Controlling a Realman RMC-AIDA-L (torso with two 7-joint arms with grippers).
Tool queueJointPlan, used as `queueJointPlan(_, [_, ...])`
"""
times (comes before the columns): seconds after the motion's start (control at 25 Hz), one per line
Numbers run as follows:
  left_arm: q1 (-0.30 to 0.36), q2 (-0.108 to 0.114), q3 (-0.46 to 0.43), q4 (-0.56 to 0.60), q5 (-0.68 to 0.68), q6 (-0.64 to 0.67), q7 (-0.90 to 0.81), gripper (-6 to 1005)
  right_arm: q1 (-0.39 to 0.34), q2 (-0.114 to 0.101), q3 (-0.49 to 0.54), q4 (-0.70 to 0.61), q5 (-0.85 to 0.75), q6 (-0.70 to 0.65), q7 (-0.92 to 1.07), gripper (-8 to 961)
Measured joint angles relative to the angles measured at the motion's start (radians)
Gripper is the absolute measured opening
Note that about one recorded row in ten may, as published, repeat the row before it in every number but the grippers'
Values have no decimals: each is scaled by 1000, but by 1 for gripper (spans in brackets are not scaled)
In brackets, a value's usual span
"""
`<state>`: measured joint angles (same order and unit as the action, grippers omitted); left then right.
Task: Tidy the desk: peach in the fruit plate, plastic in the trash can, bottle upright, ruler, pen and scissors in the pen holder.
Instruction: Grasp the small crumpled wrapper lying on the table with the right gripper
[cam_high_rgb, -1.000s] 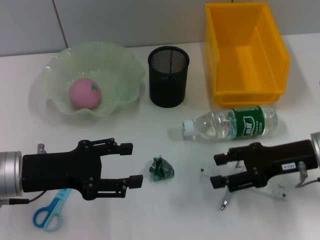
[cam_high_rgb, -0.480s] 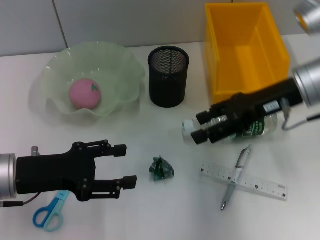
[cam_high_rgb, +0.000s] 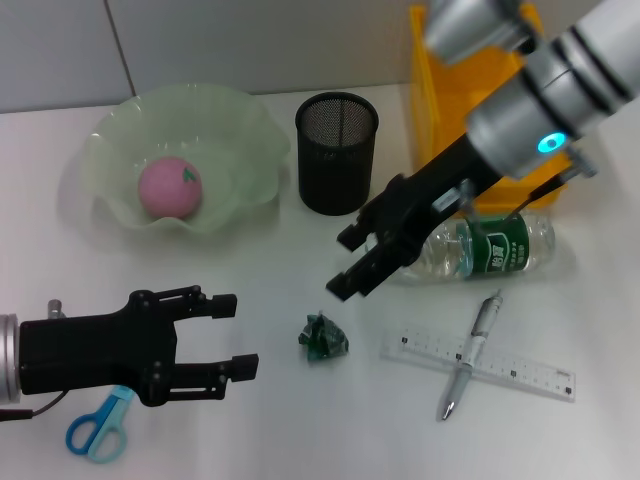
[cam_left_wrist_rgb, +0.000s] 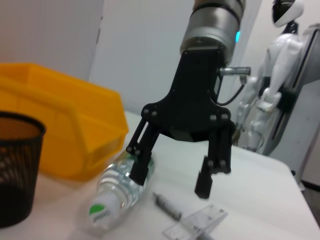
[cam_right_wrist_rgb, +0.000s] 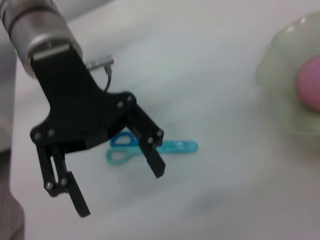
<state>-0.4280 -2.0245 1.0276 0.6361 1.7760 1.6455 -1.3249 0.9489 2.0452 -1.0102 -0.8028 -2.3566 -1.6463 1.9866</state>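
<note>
1. while the peach (cam_high_rgb: 170, 187) already sits in the fruit plate (cam_high_rgb: 115, 135), right gripper (cam_high_rgb: 357, 262), jaws spread and empty, hangs above the lying bottle (cam_high_rgb: 470, 246).
2. likely step: standing it upright; next, straddle its body.
3. left gripper (cam_high_rgb: 232, 333) wide, empty, near the scissors (cam_high_rgb: 100, 424).

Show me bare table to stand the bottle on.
Bare table: between plate and left gripper; also between holder and plastic. Crowded: right gripper over the bottle, with pen across ruler.

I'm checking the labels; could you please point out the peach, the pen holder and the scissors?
peach (cam_high_rgb: 170, 187), head view, its middle.
pen holder (cam_high_rgb: 336, 165), head view, mesh wall.
scissors (cam_high_rgb: 96, 431), head view, blue handles.
</note>
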Motion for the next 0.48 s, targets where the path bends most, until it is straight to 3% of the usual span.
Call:
queueJointPlan(0.08, [4, 2, 0, 0, 14, -18, -3, 806, 4, 29, -65, 2, -24, 53, -3, 778])
queueJointPlan(0.48, [16, 6, -1, -1, 16, -36, -8, 806, -8, 40, -265, 99, 48, 235, -23, 777])
